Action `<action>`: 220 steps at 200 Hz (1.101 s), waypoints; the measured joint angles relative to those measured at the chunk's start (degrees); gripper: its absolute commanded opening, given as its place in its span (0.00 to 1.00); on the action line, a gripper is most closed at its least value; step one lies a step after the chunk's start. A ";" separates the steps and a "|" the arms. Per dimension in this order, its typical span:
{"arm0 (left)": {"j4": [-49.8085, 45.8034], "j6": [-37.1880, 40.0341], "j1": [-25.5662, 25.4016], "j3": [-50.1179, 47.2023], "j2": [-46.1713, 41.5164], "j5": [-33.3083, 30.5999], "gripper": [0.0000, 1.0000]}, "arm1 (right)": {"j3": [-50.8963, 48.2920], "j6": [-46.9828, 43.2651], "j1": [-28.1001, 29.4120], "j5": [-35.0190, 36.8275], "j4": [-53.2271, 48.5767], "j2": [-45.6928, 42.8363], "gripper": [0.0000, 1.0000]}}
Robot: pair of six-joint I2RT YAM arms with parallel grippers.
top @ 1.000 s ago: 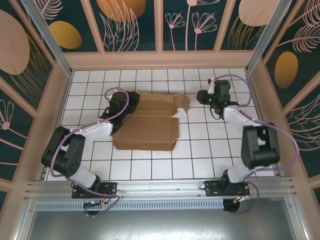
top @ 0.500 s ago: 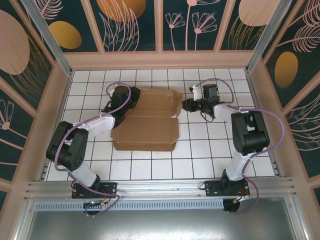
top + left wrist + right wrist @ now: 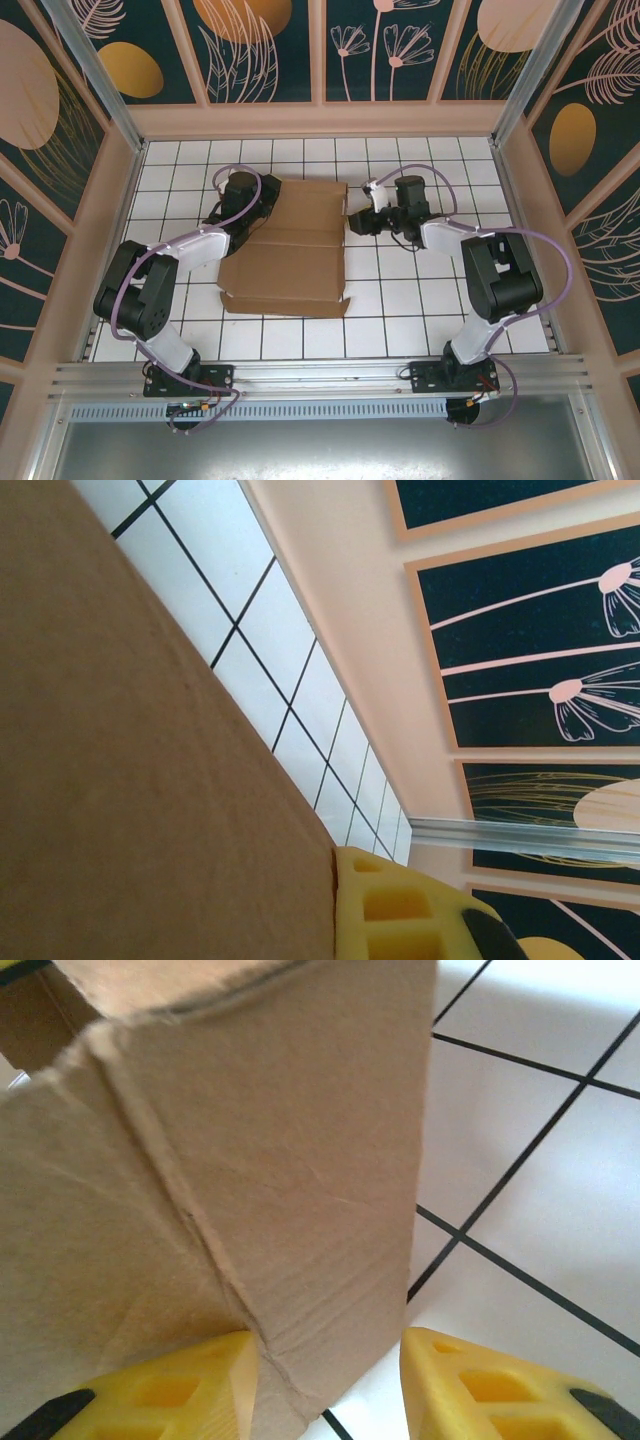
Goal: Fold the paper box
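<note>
The paper box point(image 3: 290, 250) is a brown cardboard sheet, partly folded, in the middle of the tiled table. My left gripper point(image 3: 262, 200) is at its back left edge. In the left wrist view the cardboard point(image 3: 130, 780) lies tight against the inner face of one yellow finger point(image 3: 400, 910), and the other finger is hidden behind it. My right gripper point(image 3: 356, 222) is at the box's right edge. It stands open point(image 3: 330, 1390) around a raised, creased flap point(image 3: 280, 1180) that touches the left finger point(image 3: 170, 1390) and stands apart from the right finger point(image 3: 500, 1390).
White tiles with black lines point(image 3: 420, 300) surround the box. Low beige walls point(image 3: 320, 120) with dark floral panels enclose the table on three sides. The arm bases sit on the metal rail point(image 3: 320, 380) at the near edge.
My right gripper has swung left from the back right tiles to the box's right flap, which now stands up instead of lying flat. The front panel has shifted slightly. The left gripper stayed put.
</note>
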 measured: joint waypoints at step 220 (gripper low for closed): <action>-1.79 -0.17 2.80 4.98 4.74 2.29 0.00 | 10.23 -0.17 2.71 9.27 -3.54 5.86 0.46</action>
